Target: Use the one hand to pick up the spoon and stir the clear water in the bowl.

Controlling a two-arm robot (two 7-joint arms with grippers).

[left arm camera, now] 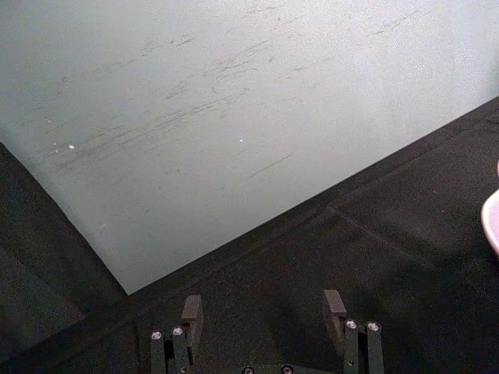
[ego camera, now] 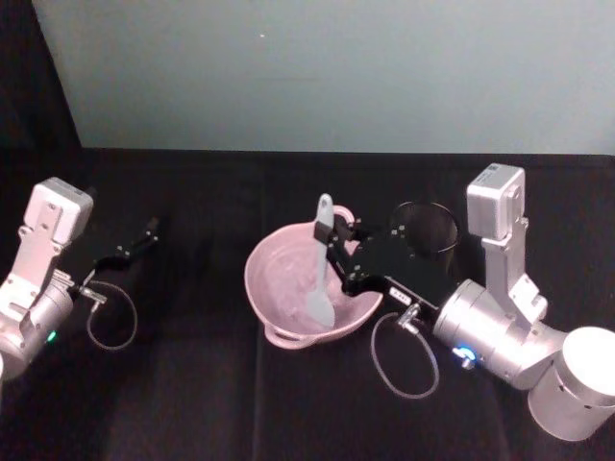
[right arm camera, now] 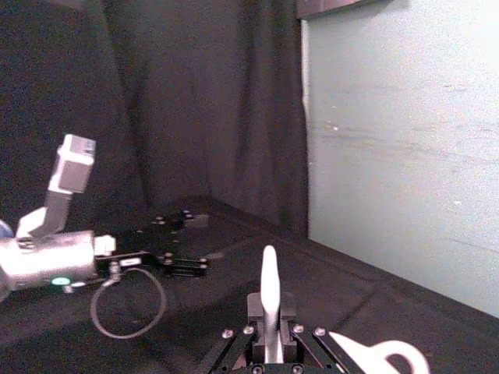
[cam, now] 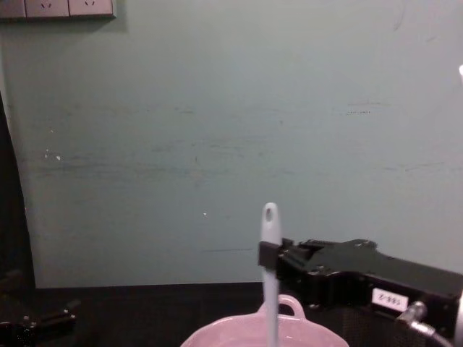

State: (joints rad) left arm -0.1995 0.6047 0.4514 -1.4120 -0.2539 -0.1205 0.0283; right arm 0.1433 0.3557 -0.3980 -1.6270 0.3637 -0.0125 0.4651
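Jaws of your black right hand are clamped on the slim white plastic spoon, its head down in the wide pale pink ceramic bowl just below. Your left hand idles well apart to its left, jaws apart.

The head view looks down on the bowl; the chest view faces it low and side-on. Both wrist views catch its rim and the wall.

Black-covered table, on it a pink bowl and (near its right) a black mesh cup.
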